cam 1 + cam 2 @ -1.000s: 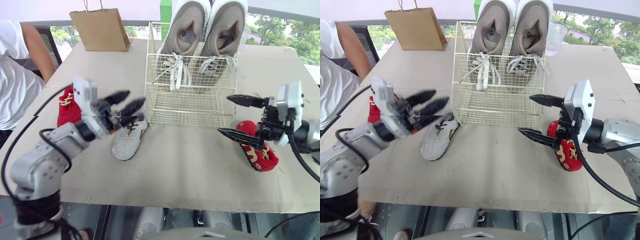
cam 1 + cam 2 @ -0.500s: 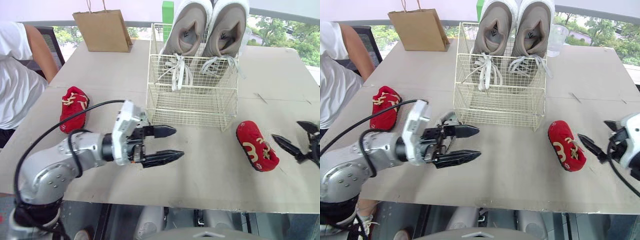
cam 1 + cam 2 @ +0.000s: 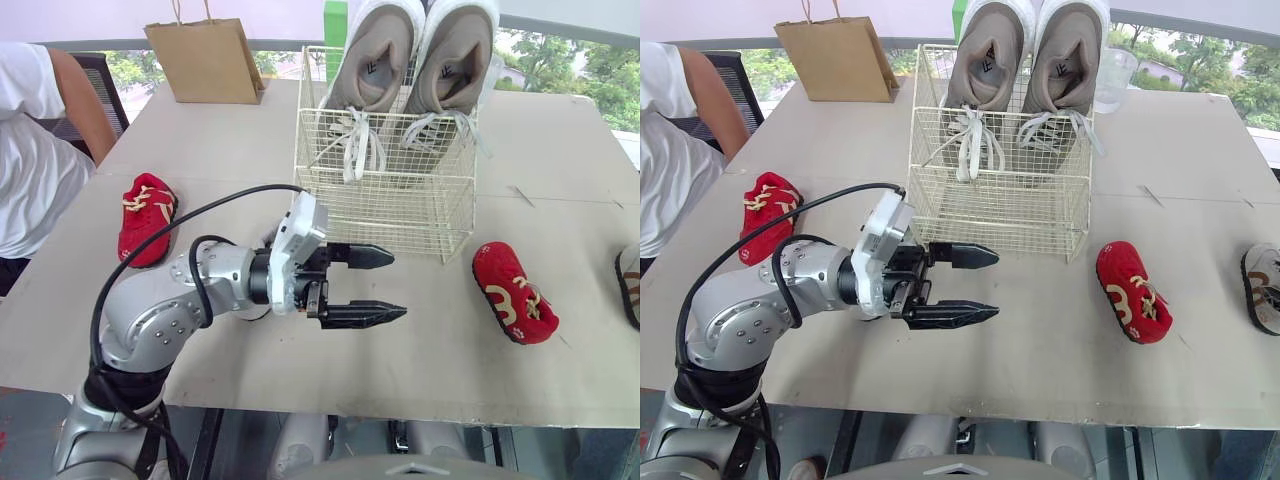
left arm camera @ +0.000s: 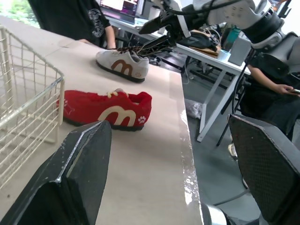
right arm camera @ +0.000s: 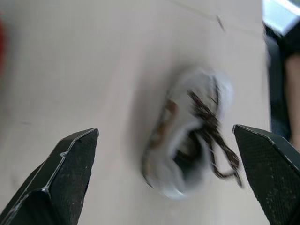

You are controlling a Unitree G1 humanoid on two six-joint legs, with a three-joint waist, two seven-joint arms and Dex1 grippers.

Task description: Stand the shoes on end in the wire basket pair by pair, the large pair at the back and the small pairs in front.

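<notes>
Nearest, the left gripper (image 3: 399, 286) is being held with its black fingers apart and empty, well above the beige table board (image 3: 450, 370) just in front of the cream wire basket (image 3: 385, 205). A second ago it was being held further left over a white shoe, so nothing is being carried to the basket yet. The right gripper (image 5: 165, 129), earlier over the small red shoe with a pale M mark (image 3: 512, 292), is now being held wide open over a small white shoe with brown laces (image 3: 1262, 285) at the table's right edge, judged to be the next pick. A second small red shoe (image 3: 145, 215) is lying well apart, on the left. The basket's front is standing empty, while the large grey pair of sneakers (image 3: 415, 60) is already standing on end at its back. The left arm is stretching across the basket's front and may be hindering a delivery. Behind, a brown paper bag (image 3: 205, 62) is standing, and a person in a white shirt (image 3: 35, 150) is being seen at the left.
</notes>
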